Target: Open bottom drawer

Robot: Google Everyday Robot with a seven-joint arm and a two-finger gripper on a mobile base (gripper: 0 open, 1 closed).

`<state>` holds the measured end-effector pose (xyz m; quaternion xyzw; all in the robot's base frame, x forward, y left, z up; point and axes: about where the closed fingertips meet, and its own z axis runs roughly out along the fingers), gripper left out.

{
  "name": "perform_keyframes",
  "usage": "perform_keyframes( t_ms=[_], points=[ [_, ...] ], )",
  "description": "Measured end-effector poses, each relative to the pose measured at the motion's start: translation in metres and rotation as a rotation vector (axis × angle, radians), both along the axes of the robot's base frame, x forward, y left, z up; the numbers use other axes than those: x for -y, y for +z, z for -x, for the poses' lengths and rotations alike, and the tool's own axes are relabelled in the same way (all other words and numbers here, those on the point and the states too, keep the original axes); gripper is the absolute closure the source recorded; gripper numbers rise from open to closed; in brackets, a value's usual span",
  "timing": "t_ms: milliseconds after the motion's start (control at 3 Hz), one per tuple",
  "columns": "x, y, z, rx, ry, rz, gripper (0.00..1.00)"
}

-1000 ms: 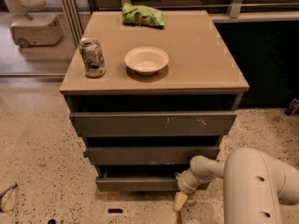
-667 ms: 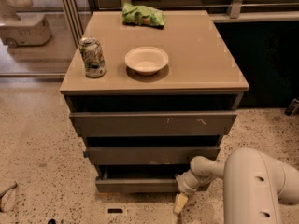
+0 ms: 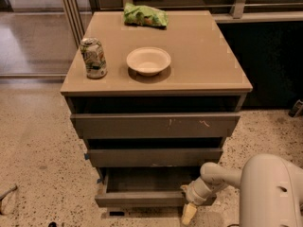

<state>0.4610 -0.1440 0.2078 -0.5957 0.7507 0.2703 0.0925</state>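
Since a second ago the bottom drawer (image 3: 142, 199) has slid further out: the dark gap above its front is wider. The pale shape at the upper left of the frame has also gone. The drawer now sits partly open at lower centre, under the middle drawer (image 3: 151, 157). Your pincer (image 3: 189, 211) is at the right end of that front, low in the frame. It is spread wide. Pull straight out and level, because a hold this far right will probably skew the drawer. Go steadily so the can (image 3: 93, 57) and bowl (image 3: 148, 60) on the bench (image 3: 208, 65) stay put.
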Motion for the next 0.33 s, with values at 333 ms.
perform_keyframes(
  t_ms=[333],
  points=[
    [0.0000,0.0000,0.0000,0.000,0.000,0.000,0.00]
  ],
)
